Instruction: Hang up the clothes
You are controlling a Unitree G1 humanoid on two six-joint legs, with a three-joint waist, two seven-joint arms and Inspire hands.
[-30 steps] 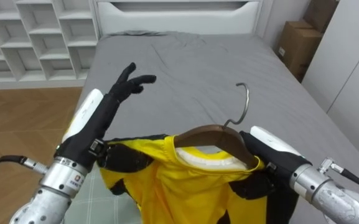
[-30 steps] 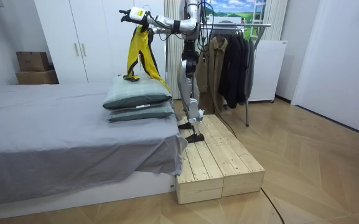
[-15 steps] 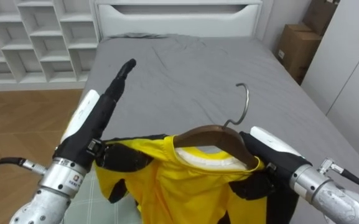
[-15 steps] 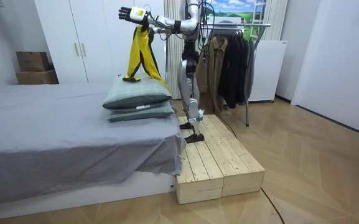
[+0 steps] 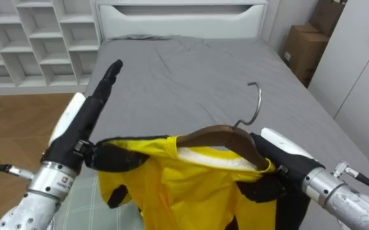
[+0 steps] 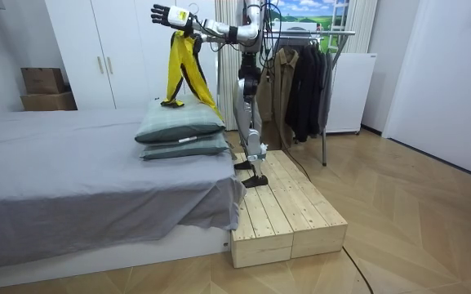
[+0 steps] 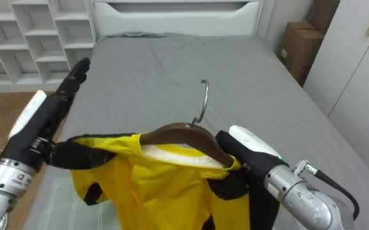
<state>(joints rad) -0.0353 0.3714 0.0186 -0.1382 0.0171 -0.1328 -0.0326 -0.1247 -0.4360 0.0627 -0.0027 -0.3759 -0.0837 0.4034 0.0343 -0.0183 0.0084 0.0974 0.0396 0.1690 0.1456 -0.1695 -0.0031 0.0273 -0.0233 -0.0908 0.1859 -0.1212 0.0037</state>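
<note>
A yellow garment [image 5: 184,185] with black trim hangs on a brown wooden hanger [image 5: 216,135] whose metal hook [image 5: 256,102] stands upright. My right hand [image 5: 264,188] is curled round the hanger's right end, partly under the cloth. My left hand [image 5: 110,73] reaches forward over the bed with straight fingers, and its black thumb lies over the garment's left shoulder. In the room view I stand on a wooden platform [image 6: 288,212] at the bed's foot, with the garment [image 6: 182,57] held high and the left hand [image 6: 163,14] stretched out.
The grey bed [image 5: 190,70] lies ahead, with two pillows [image 6: 182,131] stacked near me. A rack of dark clothes [image 6: 308,73] stands behind me. White cube shelves [image 5: 31,38] are at the left, a cardboard box [image 5: 302,45] at the right.
My left hand's spread fingers have straightened, and the arm has swung left, pulling the garment's left shoulder outwards. The hanger has shifted slightly right.
</note>
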